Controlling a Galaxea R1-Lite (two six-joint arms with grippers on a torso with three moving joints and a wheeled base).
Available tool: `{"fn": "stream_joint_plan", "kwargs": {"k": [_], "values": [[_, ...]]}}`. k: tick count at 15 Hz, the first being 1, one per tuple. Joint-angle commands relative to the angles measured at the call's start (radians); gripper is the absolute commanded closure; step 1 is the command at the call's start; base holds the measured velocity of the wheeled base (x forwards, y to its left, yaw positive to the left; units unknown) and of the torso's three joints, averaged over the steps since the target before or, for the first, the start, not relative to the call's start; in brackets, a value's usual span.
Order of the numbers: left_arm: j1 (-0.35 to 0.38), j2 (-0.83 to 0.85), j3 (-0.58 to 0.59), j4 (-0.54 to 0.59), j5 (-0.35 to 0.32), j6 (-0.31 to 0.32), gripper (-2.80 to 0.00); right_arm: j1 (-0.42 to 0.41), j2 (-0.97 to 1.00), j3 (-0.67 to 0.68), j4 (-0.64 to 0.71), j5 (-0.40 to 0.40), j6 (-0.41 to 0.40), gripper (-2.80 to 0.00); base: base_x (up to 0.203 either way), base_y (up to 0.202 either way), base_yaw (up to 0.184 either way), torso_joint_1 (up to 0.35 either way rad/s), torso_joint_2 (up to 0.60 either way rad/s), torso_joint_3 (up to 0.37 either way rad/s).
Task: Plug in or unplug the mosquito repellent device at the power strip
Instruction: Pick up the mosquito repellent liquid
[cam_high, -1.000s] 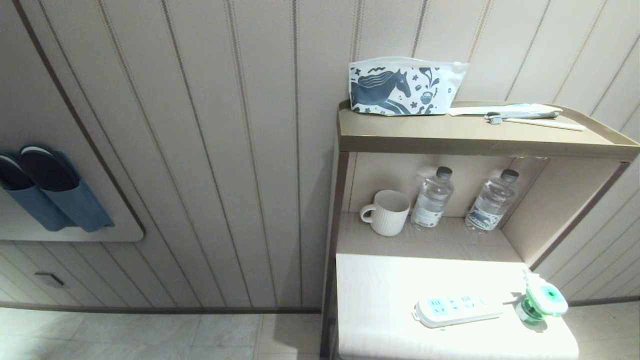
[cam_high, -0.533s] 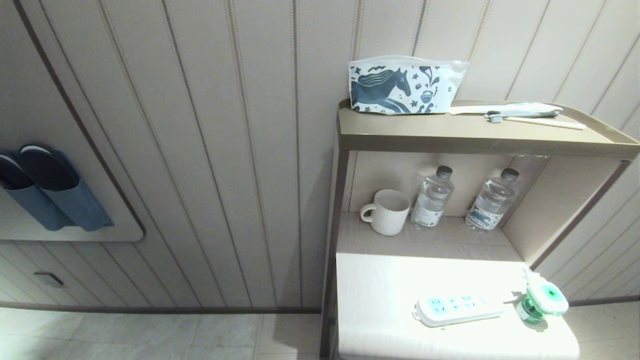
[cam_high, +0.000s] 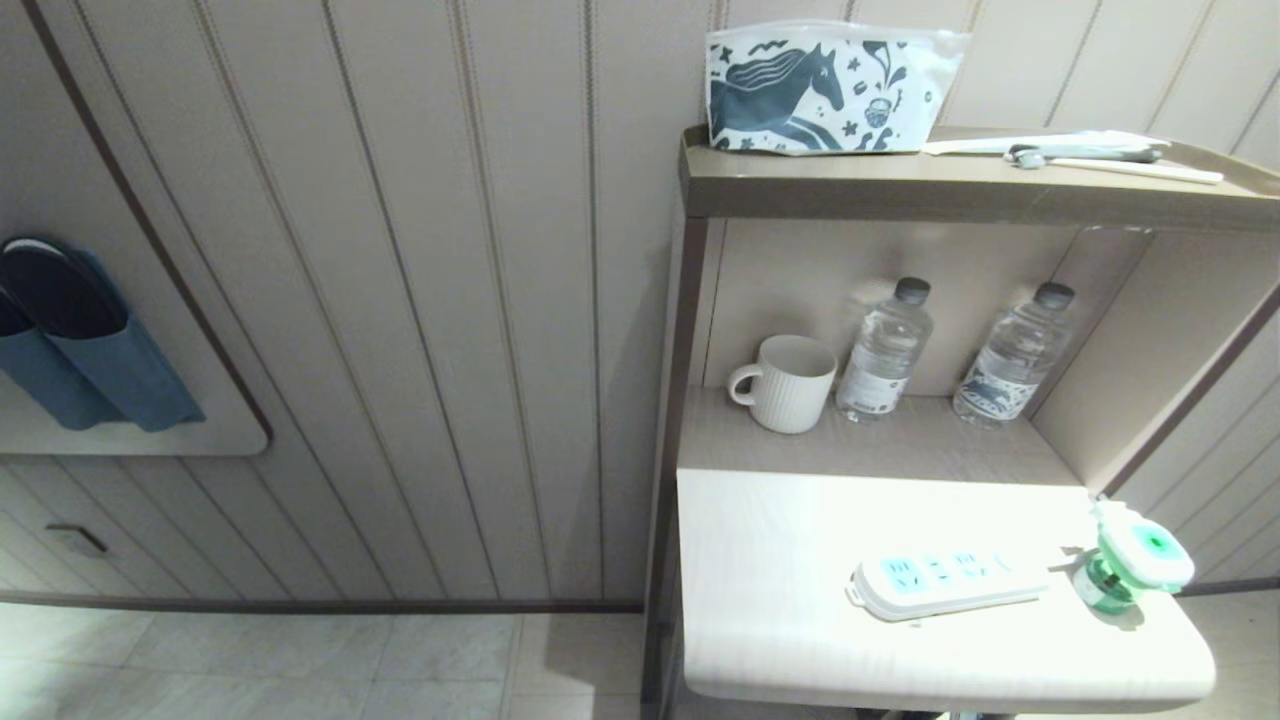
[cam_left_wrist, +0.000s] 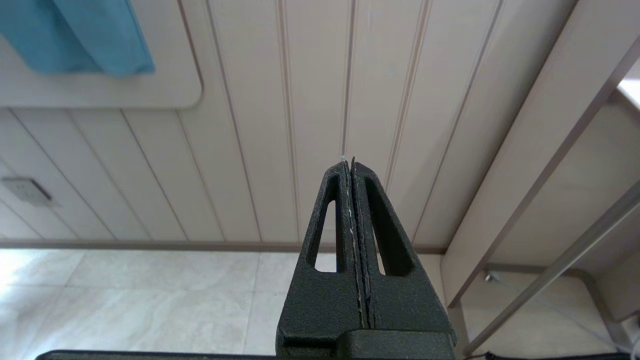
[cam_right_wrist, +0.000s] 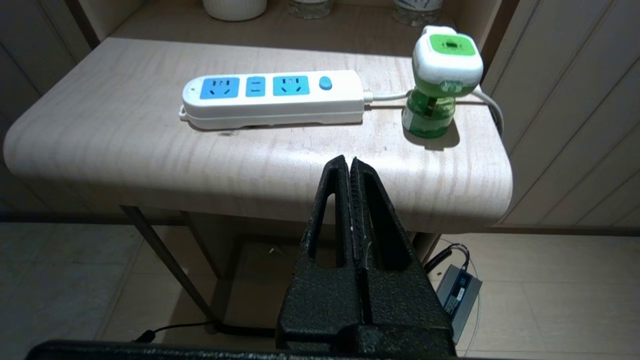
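Black slotted grippers (textured finish)

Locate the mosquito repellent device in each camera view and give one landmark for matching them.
Head view: mosquito repellent device stands at the table's right edge, just past the power strip's cord end.
Left wrist view: not in it; only wall, floor and the shut left gripper.
Right wrist view: device upright beyond the shut right gripper.
Shared landmark: the power strip.

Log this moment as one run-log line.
stage: approach | mosquito repellent device: unplugged, upright beside power strip | left gripper: shut, empty | right gripper: shut, empty, short of table
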Motion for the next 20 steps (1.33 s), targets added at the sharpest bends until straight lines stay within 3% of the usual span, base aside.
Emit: {"fn": "stream_joint_plan", "kwargs": {"k": [1, 11, 20], "values": [[0.000, -0.001, 0.002, 0.000, 0.000, 0.000, 0.00, 0.001, 0.001, 0.000, 0.000, 0.000, 0.000, 0.00, 0.000, 0.000, 0.000, -0.232, 0.53, 0.290], [0.000, -0.001, -0.001, 0.000, 0.000, 0.000, 0.00, 0.000, 0.001, 0.000, 0.001, 0.000, 0.000, 0.00, 0.000, 0.000, 0.000, -0.209, 0.49, 0.287], [0.000, -0.001, 0.000, 0.000, 0.000, 0.000, 0.00, 0.000, 0.000, 0.000, 0.000, 0.000, -0.008, 0.00, 0.000, 0.000, 0.000, -0.022, 0.06, 0.037]]}}
